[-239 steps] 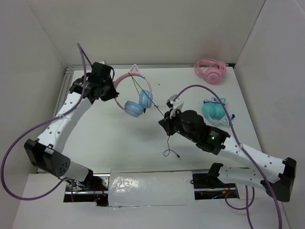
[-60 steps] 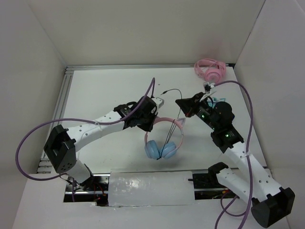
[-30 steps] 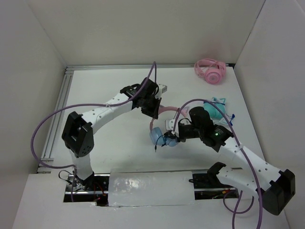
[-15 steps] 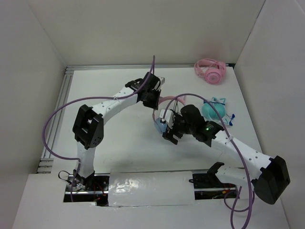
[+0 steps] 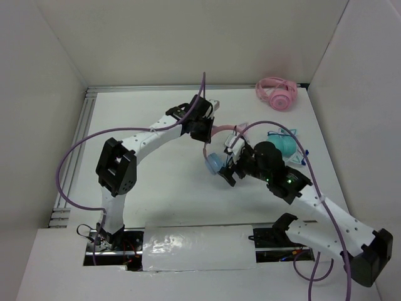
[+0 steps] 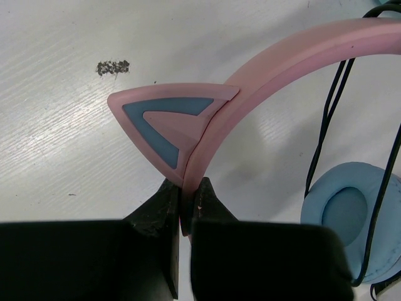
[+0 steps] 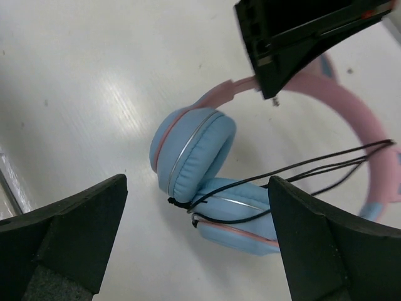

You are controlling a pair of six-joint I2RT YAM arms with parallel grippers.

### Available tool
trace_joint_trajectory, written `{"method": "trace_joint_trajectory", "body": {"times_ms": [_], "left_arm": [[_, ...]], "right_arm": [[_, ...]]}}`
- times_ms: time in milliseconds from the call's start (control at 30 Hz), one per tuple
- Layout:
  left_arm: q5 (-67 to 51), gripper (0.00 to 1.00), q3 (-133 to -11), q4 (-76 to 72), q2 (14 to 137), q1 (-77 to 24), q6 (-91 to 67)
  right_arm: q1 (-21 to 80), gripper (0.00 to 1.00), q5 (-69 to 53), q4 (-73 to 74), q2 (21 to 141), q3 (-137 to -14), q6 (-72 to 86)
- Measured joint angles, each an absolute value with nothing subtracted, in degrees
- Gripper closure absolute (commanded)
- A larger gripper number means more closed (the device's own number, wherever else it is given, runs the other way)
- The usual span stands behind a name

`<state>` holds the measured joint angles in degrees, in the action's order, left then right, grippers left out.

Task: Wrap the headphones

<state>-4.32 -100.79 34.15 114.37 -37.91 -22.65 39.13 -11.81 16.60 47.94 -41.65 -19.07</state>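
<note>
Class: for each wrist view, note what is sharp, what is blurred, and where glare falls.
Left wrist view: headphones sharp, the clamping fingers dark and soft. Right wrist view: ear cups sharp, both near fingers blurred, a mild sheen on the table.

The headphones (image 7: pixel 191 150) show a pink band, a pink cat ear (image 6: pixel 172 122) with a blue triangle, light blue cups and a black cable (image 6: pixel 330 103), against a white table (image 5: pixel 144 175).
</note>
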Motion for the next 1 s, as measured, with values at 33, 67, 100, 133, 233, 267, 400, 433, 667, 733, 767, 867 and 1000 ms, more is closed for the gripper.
{"method": "trace_joint_trajectory", "body": {"times_ms": [33,67,100,133,233,267,400,433,667,733,767,867,1000], "left_arm": [[-4.36,1.0,-100.79,34.09,114.37,-37.95,-22.65],[-4.36,1.0,-100.79,34.06,114.37,-38.09,-22.65],[-4.34,1.0,-100.79,34.04,114.37,-38.2,-22.65],[-4.34,1.0,-100.79,34.02,114.37,-38.39,-22.65],[-4.36,1.0,-100.79,33.78,114.37,-39.38,-22.63],[-4.36,1.0,-100.86,33.78,114.37,-39.94,-22.63],[-4.64,1.0,-103.0,33.8,115.5,-42.81,-22.41],[-4.82,1.0,-103.68,33.32,116.11,-43.83,-22.35],[-7.42,1.0,-111.02,31.88,123.85,-51.75,-17.98],[-8.86,1.0,-113.82,31.9,126.82,-54.02,-16.34],[-9.41,1.0,-115.57,32.18,128.4,-55.07,-15.53],[-10.74,1.0,-120.99,32.4,133.21,-57.95,-13.21],[-12.58,1.0,-126.65,32.4,138.23,-60.99,-10.44]], "right_arm": [[39.13,0.0,-11.66,16.56,47.59,-41.65,-18.92],[39.13,0.0,-10.96,16.01,45.65,-41.65,-17.54],[39.13,0.0,-9.67,15.51,43.86,-41.67,-16.03],[39.16,0.0,-7.66,14.98,42.0,-41.69,-13.67],[39.24,0.0,2.33,14.83,38.33,-42.92,-5.06],[39.24,0.0,6.5,15.84,38.09,-44.56,-1.39],[39.22,0.0,22.81,21.26,38.89,-53.74,12.51],[39.22,0.0,26.68,22.81,38.98,-55.33,16.08],[39.22,0.0,39.72,32.53,34.7,-56.86,29.71],[39.22,0.0,40.42,33.76,32.56,-56.86,31.31],[39.22,0.0,40.86,34.26,31.51,-56.86,32.05],[39.22,0.0,41.76,35.33,29.06,-56.86,33.56],[39.22,0.0,41.71,36.03,28.47,-56.86,34.04]]}}
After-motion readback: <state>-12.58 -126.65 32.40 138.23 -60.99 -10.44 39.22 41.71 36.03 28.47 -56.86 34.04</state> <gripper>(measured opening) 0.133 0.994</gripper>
